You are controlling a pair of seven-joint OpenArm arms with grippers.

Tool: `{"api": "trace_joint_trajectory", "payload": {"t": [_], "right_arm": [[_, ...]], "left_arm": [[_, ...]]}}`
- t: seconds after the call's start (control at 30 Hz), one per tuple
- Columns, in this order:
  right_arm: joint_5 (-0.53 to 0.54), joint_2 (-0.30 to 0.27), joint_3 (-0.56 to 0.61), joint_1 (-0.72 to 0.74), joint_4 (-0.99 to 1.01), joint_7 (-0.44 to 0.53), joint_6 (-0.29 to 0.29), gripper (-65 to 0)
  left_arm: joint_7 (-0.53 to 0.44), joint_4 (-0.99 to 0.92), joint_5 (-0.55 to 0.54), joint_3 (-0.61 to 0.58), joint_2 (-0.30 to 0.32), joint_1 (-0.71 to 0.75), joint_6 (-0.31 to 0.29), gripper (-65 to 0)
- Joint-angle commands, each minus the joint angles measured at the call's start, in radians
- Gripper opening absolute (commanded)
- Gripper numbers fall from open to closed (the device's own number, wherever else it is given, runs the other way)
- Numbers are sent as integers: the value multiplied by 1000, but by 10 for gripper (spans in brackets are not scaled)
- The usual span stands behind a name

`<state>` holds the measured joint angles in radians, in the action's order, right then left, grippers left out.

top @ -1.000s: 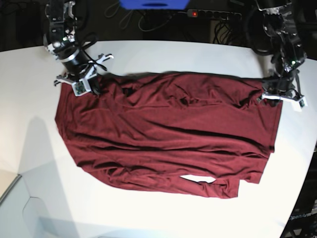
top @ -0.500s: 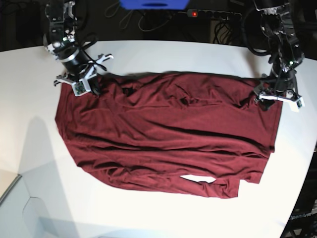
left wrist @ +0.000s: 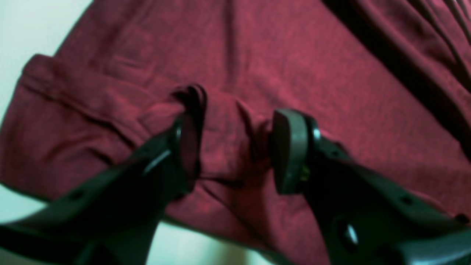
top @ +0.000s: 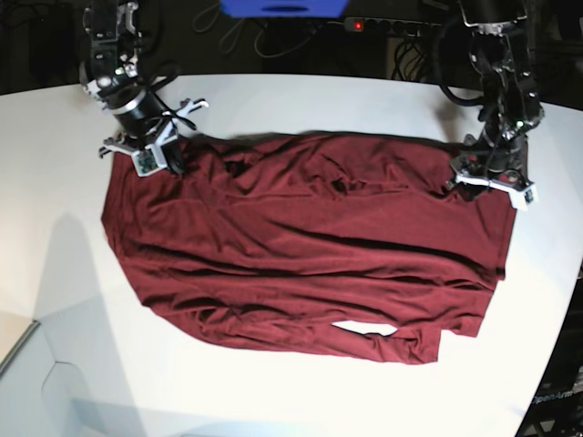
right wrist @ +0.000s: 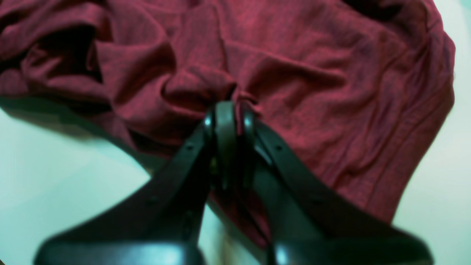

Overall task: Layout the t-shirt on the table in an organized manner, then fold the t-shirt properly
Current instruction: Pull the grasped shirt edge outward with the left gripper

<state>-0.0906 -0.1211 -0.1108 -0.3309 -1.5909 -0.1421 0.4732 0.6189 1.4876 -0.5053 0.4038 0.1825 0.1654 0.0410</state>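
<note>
We see the left tool (left wrist: 235,149) with its two black pads (left wrist: 289,149) standing apart, a raised ridge of cloth between them; the pads sit on either side of that ridge, and we cannot tell whether they press it. In the base view this left tool (top: 487,177) is low over the far right corner of the cloth, at its upper edge.

The right tool (right wrist: 230,121) has its black pads drawn together on a small pinched bunch of fabric, wrinkles spreading outward from the pinch. In the base view the right tool (top: 150,150) sits at the far left corner of the garment.

Between the two tools lies the dark maroon long-sleeved knit shirt (top: 301,246), spread out mostly flat on the smooth white bench (top: 273,100), with long creases running across it and a rumpled patch near the top middle. Its lower edge is uneven, with a small gap showing white bench near the bottom right. The bench surface surrounds the shirt on all sides.

Beyond the far bench edge we see a black power strip (top: 392,27) with a lit red switch, and a blue object (top: 282,7) at the top of the view.
</note>
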Motion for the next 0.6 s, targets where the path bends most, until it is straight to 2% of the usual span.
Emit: {"api": "trace_joint_trajectory", "payload": {"t": [0.0, 0.17, 0.3, 0.47, 0.57], "right_arm": [[10, -7, -2, 3, -15, 26, -8, -650], [10, -10, -2, 3, -15, 25, -8, -650], [10, -10, -2, 3, -15, 25, -8, -650], [10, -10, -2, 3, -15, 25, -8, -650], [10, -10, -2, 3, -15, 25, -8, -650]], "left_arm": [[-15, 12, -3, 5, 10, -11, -3, -353], [-15, 20, -3, 10, 15, -11, -3, -369], [-17, 14, -3, 13, 15, -10, -3, -477], [-17, 12, -3, 14, 22, -10, -3, -513], [-17, 12, -3, 14, 35, -10, -3, -589]]}}
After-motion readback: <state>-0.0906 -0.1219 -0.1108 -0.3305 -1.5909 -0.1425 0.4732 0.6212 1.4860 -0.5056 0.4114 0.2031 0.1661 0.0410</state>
